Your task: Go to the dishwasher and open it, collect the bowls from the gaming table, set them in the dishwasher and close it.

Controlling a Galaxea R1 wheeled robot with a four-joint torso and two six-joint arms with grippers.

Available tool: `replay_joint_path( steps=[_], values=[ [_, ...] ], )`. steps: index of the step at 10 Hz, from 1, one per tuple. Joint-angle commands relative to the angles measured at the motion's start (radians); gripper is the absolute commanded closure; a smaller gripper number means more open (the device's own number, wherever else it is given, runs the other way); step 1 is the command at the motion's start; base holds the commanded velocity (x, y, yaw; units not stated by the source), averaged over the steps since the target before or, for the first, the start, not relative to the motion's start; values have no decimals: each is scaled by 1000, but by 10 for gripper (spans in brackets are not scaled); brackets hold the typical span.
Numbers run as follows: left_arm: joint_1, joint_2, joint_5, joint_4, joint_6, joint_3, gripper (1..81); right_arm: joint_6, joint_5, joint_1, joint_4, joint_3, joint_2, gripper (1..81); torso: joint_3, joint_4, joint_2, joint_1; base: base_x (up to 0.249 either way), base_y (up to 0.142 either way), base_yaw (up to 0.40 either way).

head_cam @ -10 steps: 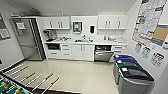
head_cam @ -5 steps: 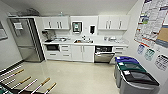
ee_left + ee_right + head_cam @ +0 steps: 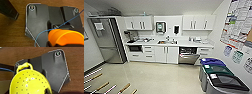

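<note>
The dishwasher (image 3: 188, 55) stands under the white counter, right of the sink, with its steel-grey door tilted open and a dark rack showing above it. Rods with wooden handles (image 3: 101, 87) of the gaming table poke in at the lower left of the head view. An orange bowl (image 3: 66, 36) sits close in front of the left wrist camera, over the robot's dark plate, in my left gripper (image 3: 52, 43). A yellow bowl (image 3: 30, 83) with small holes and a loop handle is held the same way in my right gripper (image 3: 48, 90). Both bowls hang above a brown wood-grain surface.
A tall steel fridge (image 3: 107, 41) stands at the left wall. Waste bins with blue (image 3: 212, 62), green and black lids line the right wall under posters (image 3: 239, 25). Glossy pale floor (image 3: 159, 77) stretches between me and the cabinets.
The whole head view has shifted a little as the camera moved; the kitchen things keep their places. The dishwasher door stays tilted open.
</note>
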Motion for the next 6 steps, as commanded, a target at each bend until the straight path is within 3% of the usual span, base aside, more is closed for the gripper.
replay_joint_path(
  steps=[1,6],
  values=[
    [-40,-7,53,1,0,-4,811,-1,-48,41,-9,4,-11,811,0,0,0,1,187,0,0],
    [-40,-2,55,9,1,-4,811,-1,-48,41,-11,4,-8,811,0,0,0,1,187,-68,0]
  ],
)
